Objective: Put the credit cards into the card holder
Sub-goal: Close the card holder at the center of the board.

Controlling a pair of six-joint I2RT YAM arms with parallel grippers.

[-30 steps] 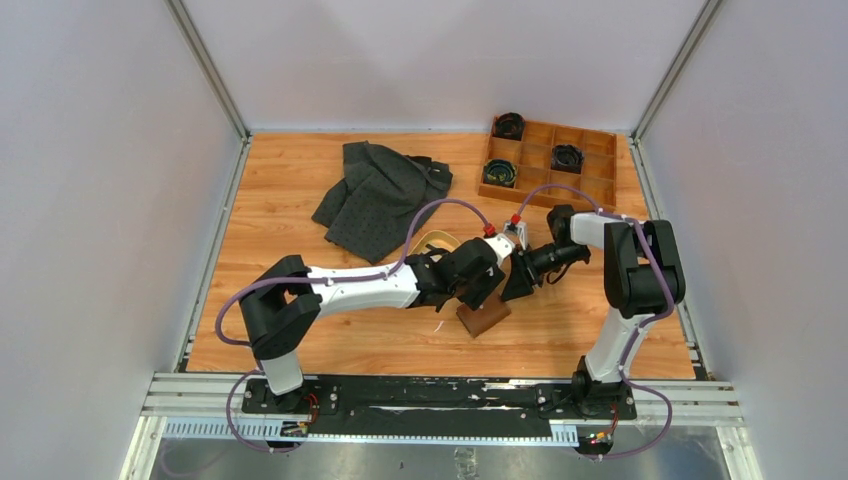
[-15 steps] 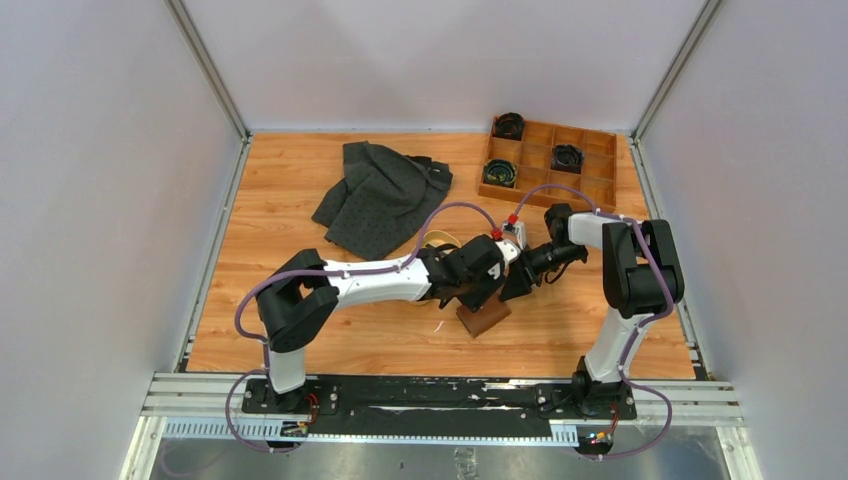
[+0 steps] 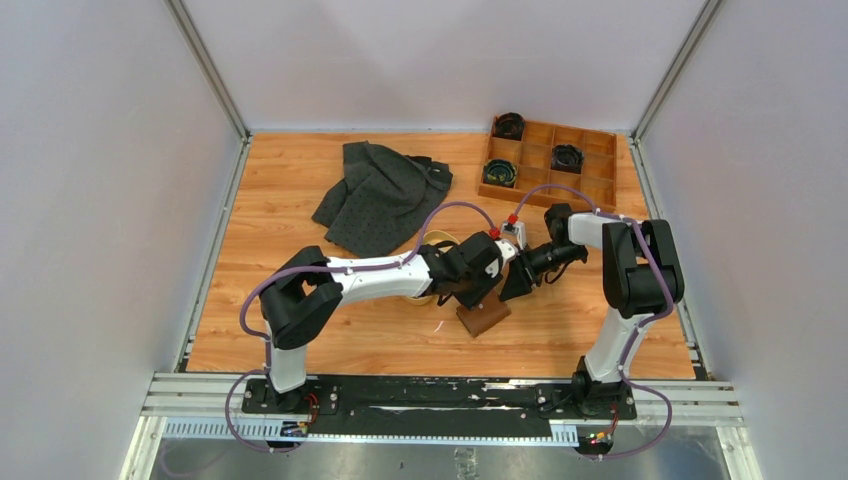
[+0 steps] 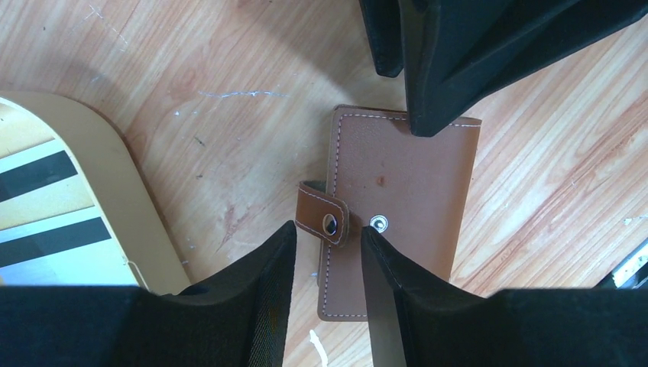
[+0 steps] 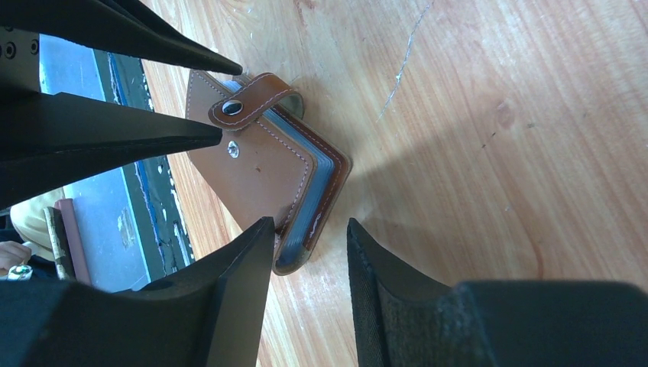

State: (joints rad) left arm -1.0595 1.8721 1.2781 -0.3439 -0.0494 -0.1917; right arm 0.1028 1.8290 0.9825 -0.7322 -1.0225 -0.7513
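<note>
As left pincer (image 4: 327, 229) narrows, jaws still apart, about card holder's (image 4: 413, 176) unsnapped strap (image 4: 319, 210), right pincer (image 5: 309, 225) straddles its short end, unclamped: opening pending.

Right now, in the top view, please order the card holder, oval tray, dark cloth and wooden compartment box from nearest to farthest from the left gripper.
From the left gripper:
1. The card holder, directly at its fingertips.
2. The oval tan tray, behind-left, partly under the arm.
3. The dark cloth, back left, and the wooden compartment box, back right: too close to call.
</note>
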